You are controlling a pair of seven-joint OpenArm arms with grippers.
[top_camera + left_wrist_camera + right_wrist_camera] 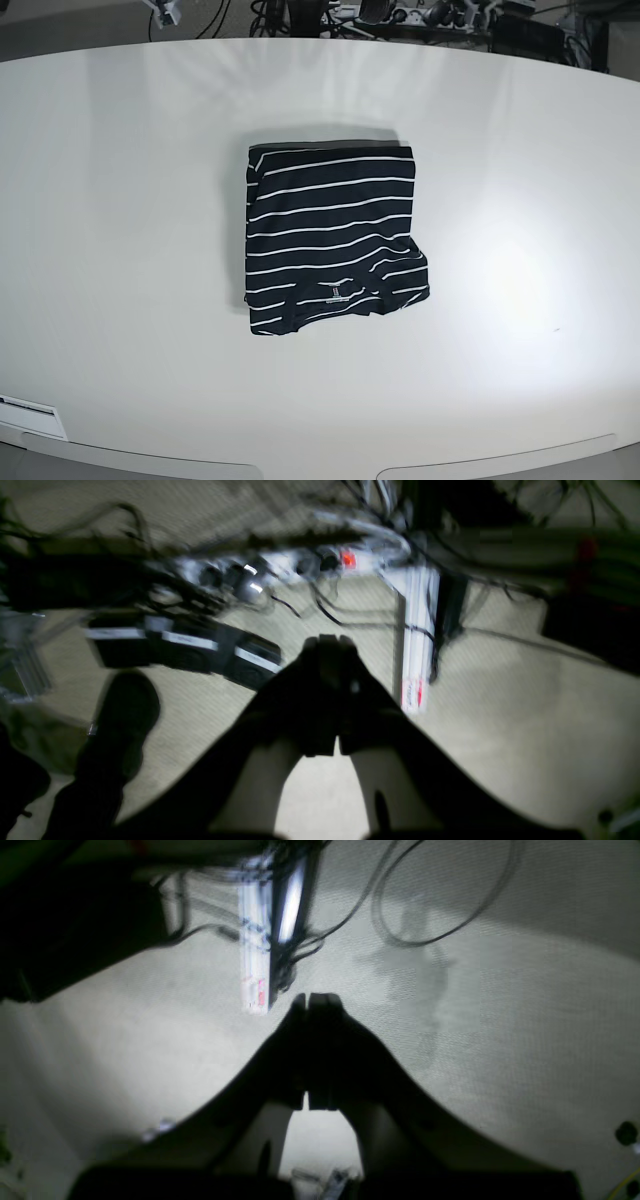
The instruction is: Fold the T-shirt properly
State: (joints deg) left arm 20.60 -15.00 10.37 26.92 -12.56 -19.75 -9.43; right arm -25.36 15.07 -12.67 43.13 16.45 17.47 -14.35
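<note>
The T-shirt (332,235), dark with thin white stripes and a small white label mark near its front edge, lies folded into a compact rectangle in the middle of the white table (120,200) in the base view. Neither arm shows in that view. In the left wrist view my left gripper (330,641) is shut, jaws pressed together with nothing between them, above a pale floor. The right wrist view has my right gripper (312,997) likewise shut and empty. The shirt does not appear in either wrist view.
Cables and a power strip (280,567) lie on the floor beyond the left gripper, beside a white post (417,630) and dark boxes (185,647). A looped cable (440,895) and a white post (257,940) show beyond the right gripper. Equipment lines the table's far edge (400,15).
</note>
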